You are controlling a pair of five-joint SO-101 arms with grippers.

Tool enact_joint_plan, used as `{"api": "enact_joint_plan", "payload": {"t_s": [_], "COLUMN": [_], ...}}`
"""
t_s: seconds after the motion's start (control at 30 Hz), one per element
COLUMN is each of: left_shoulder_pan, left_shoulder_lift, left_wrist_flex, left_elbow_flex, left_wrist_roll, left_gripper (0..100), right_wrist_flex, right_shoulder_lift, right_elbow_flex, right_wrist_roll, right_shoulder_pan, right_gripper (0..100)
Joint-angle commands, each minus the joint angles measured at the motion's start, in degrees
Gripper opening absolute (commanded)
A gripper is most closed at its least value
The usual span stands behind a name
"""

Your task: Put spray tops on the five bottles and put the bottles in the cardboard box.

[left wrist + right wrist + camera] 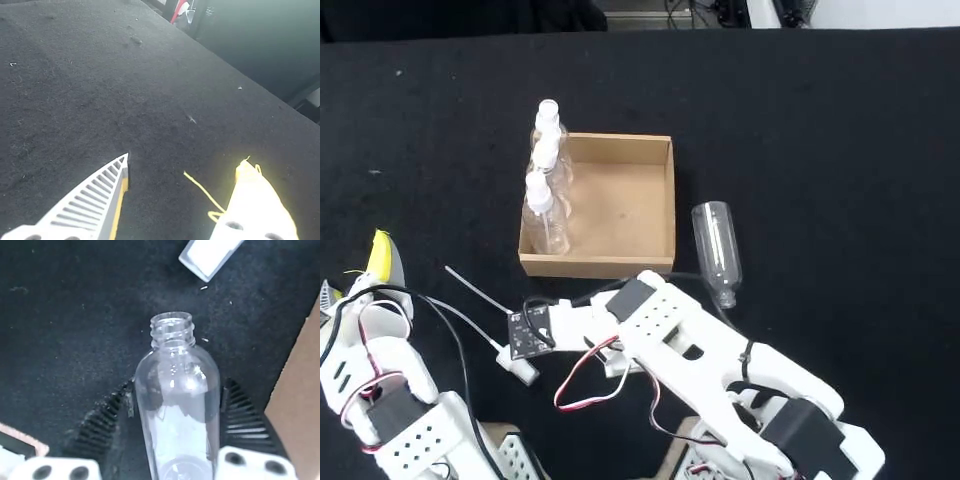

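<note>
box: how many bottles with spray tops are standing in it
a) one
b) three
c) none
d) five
b: three bottles, each with a spray top, stand in a row along the left wall of the box in the high view.

Locate the cardboard box [620,205] mid-table. You see three capped bottles [546,215] standing upright along its left wall. An uncapped bottle [716,250] lies on the black table [820,150] just right of the box. A spray top [517,364] lies near the front-left corner.
</note>
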Motion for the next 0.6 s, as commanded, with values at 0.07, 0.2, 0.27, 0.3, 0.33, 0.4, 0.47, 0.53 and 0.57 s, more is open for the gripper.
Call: {"api": "enact_joint_plan", "payload": {"t_s": [0.07, 0.2, 0.27, 0.3, 0.33, 0.4, 0.47, 0.53, 0.57], "left_shoulder_pan": [-0.3, -0.3, -0.3, -0.3, -0.3, -0.3, -0.3, -0.3, -0.3], "left_shoulder_lift": [-0.2, -0.2, -0.2, -0.2, -0.2, -0.2, -0.2, -0.2, -0.2], "left_wrist_flex": [-1.5, -1.5, -1.5, -1.5, -1.5, -1.5, -1.5, -1.5, -1.5], "left_elbow_flex": [-2.6, -2.6, -2.6, -2.6, -2.6, -2.6, -2.6, -2.5, -2.5], "left_wrist_roll": [0.5, 0.5, 0.5, 0.5, 0.5, 0.5, 0.5, 0.5, 0.5], "left_gripper": [23, 23, 23, 23, 23, 23, 23, 23, 23], "right_wrist_flex": [-1.0, -3.0, -4.3, -4.7, -5.2, -5.9, -5.5, -2.5, -0.3], "right_shoulder_lift": [0.1, 0.1, 0.1, 0.1, 0.0, 0.0, -0.4, -0.4, -0.4], "right_elbow_flex": [0.2, 1.5, 3.0, 3.8, 4.3, 4.4, 2.9, 0.0, -2.1], "right_wrist_roll": [-2.5, -5.0, -5.4, -6.6, -8.4, -12.4, -17.4, -21.3, -22.9], "right_shoulder_pan": [-1.1, -1.1, -1.7, -2.2, -2.6, -3.0, -2.7, -1.0, 0.0], "right_gripper": [25.1, 25.1, 25.0, 25.0, 24.9, 24.7, 23.5, 17.3, 13.1]}}
